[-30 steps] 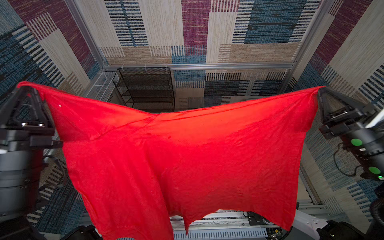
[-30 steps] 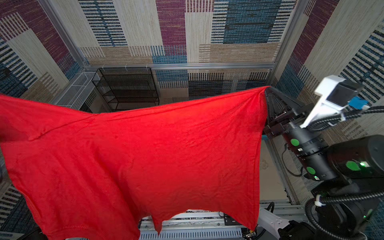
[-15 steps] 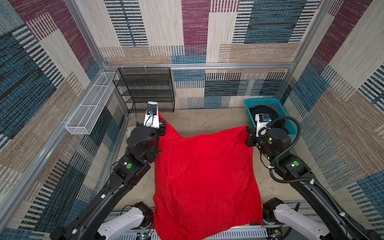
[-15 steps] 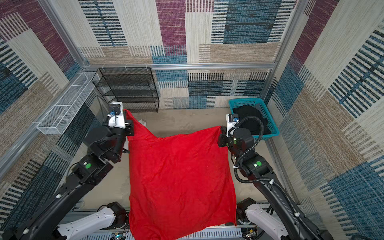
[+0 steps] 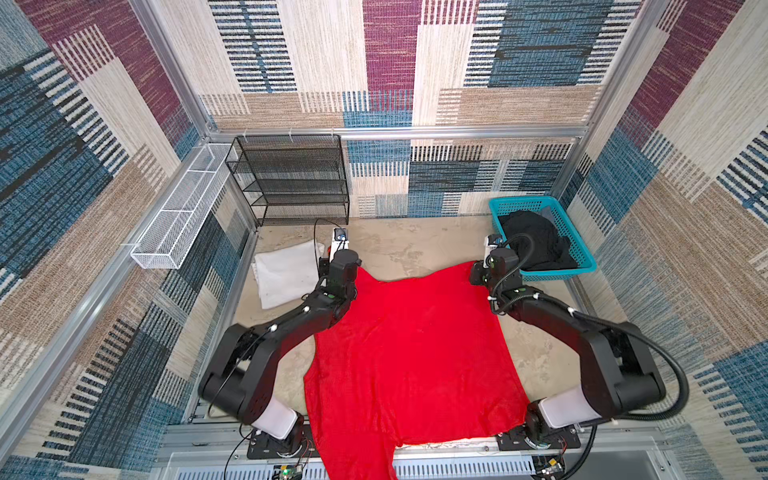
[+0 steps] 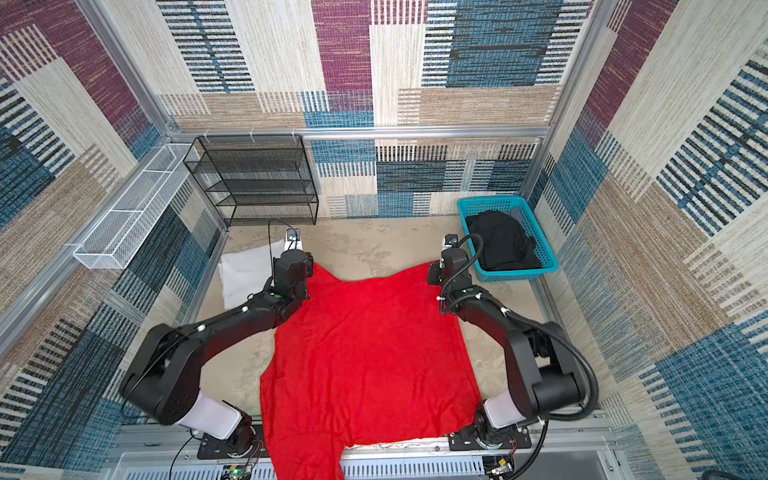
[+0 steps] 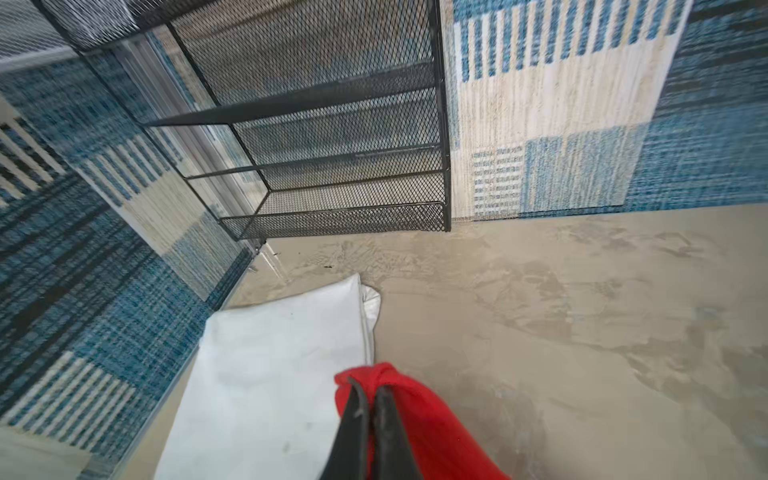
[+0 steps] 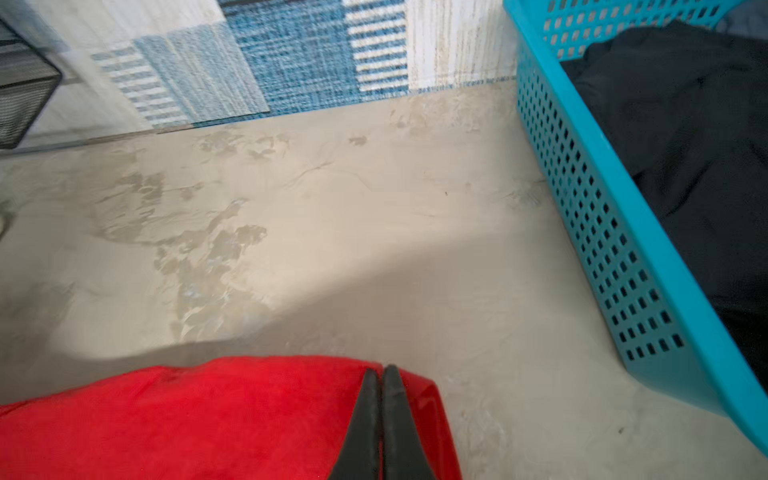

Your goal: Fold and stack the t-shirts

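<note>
Black arms, white base links, looped black cables, slim black jaws

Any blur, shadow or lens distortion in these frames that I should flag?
Both top views: sharp, evenly lit, wide-angle bending at the edges. Left wrist view: patterned side wall smeared, black mesh rack clearer. Right wrist view: broad shadow on the beige tabletop beyond the bright red cloth t-shirt; patterned back wall blurred.

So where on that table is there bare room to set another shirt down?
Best: the far strip of table between the red t-shirt, the mesh rack and the teal basket. Crowded: the white t-shirt fills the far left, red covers the middle.
</note>
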### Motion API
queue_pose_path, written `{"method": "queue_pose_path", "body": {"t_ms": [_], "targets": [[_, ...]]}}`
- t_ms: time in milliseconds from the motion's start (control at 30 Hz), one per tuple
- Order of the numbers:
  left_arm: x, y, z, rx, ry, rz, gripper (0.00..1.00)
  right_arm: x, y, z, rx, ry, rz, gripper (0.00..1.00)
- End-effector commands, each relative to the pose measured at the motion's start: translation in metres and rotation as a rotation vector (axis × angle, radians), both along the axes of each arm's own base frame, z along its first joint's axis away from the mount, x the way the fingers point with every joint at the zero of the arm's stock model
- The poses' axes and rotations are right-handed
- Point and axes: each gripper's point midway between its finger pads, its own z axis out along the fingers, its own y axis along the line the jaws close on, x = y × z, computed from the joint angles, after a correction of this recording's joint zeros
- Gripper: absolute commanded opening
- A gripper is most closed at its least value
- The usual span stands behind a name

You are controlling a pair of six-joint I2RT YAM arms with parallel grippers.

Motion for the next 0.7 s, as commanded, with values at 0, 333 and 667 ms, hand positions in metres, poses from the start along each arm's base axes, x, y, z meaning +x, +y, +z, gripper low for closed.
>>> {"method": "queue_pose_path", "body": {"t_ms": [0,333,667], "targets": [[0.049,-0.006,-0.013,-0.042,-0.009,0.021,0.0,0.047,-0.001,-0.003,0.041,-0.026,-0.015,0.0],[0.139,-0.038,-0.05,0.053,0.147,-0.069,0.41,0.129,-0.017,-0.03,-0.007,0.059,-0.097,0.28],[0.073,-0.034,-0.039,-0.07,0.287,-0.141,0.81,0.067,0.022,0.012,-0.037,0.028,0.035,0.85]]}}
